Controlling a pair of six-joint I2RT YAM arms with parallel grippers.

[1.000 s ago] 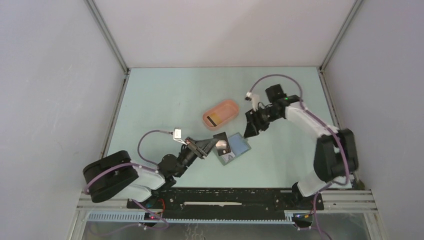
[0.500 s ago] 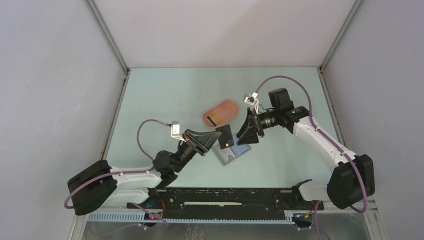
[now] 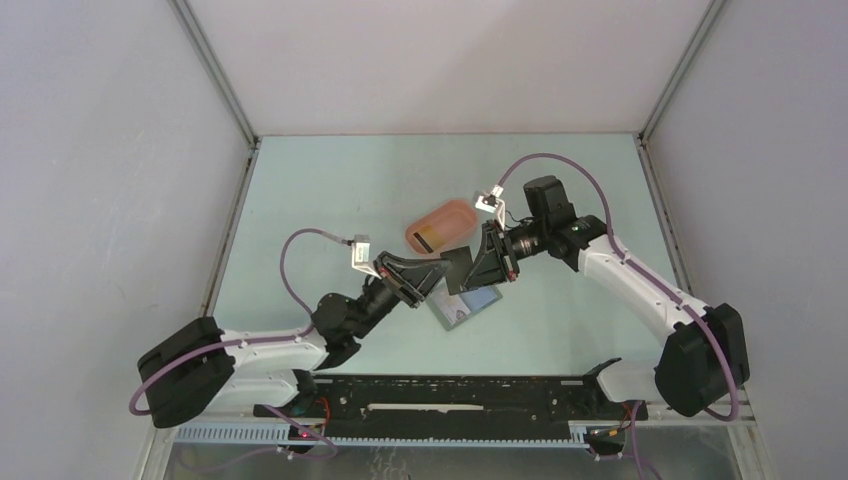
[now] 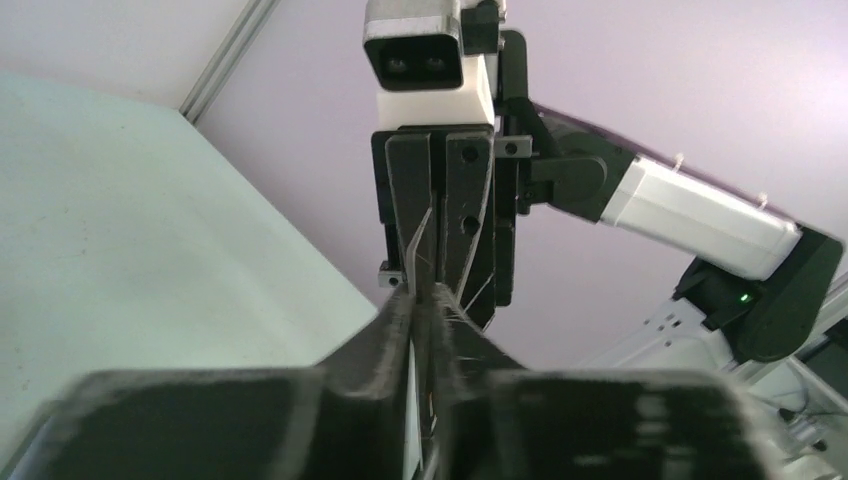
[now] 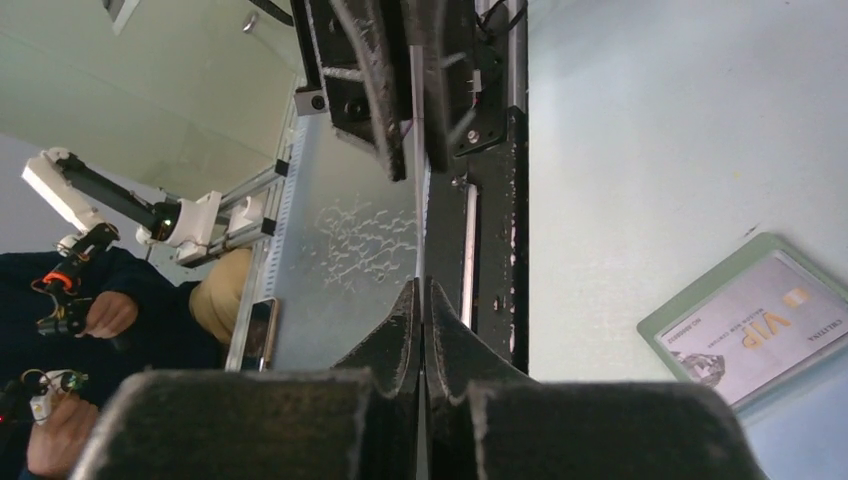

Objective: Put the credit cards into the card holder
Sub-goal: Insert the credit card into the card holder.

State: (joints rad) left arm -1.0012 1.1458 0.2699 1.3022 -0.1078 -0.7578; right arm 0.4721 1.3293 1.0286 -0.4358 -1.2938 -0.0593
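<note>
Handover in mid-air. The left gripper [image 3: 437, 277] and right gripper [image 3: 470, 272] are both on the same dark credit card [image 3: 455, 268], one at each end, the right clamped tight and the left just starting to open. The card is raised over the table (nothing else in either gripper). The card holder [image 3: 487, 298] lies open and flat just below, with a pale card [image 3: 455, 314] already in one half. A yellowish card [image 3: 427, 240] sits in the pink tray [image 3: 462, 210] just behind.

To do this well, I'd say one gripper should let go before either arm pulls away, or the card bends. The other should hold the card level, line its edge up with the holder's pocket and slide it in low.

The table [image 3: 330, 200] is pale mint and matte, with plain grey-white walls [image 3: 450, 60] on three sides. Someone in dark clothes [image 5: 60, 290] is visible beyond the arms' base rail.
</note>
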